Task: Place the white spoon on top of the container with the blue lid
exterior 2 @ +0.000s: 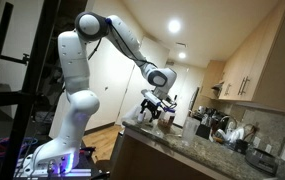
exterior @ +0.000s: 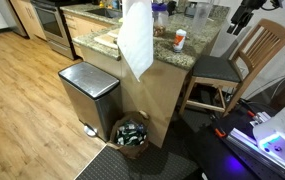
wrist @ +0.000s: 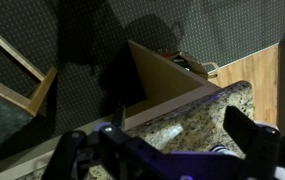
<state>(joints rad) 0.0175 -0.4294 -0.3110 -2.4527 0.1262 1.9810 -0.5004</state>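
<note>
The fingers [wrist: 254,135] stood spread wide apart with nothing between them. In the wrist view the speckled granite bench [wrist: 197,120] showed in the open gap, its edge and wooden side panel just ahead of the tips. A wooden chair [wrist: 22,85] lay well off past one finger, over dark flooring. In both exterior views the arm hung above the bench, with the fingers [exterior 2: 160,103] clear of its surface and touching nothing.

The white spoon could not be made out in any view. It was not between the fingers, and the clutter along the bench was too small to sort. The container with the blue lid could be picked out on the bench in the first exterior view. A white bottle with an orange label [exterior: 179,40] read clearly, and it stood well away from the fingers [exterior: 244,16].

A white spoon of this sort was probably light, stiff plastic, smooth and thin, lying nearly flat. It would likely be best pinched across the handle near its middle, where the width suits a narrow closing. The bowl end would probably skid. A small lid gives little room to rest on, so the spoon would need to be laid down balanced across its centre. The container itself seemed light enough to be knocked over by a careless approach.
</note>
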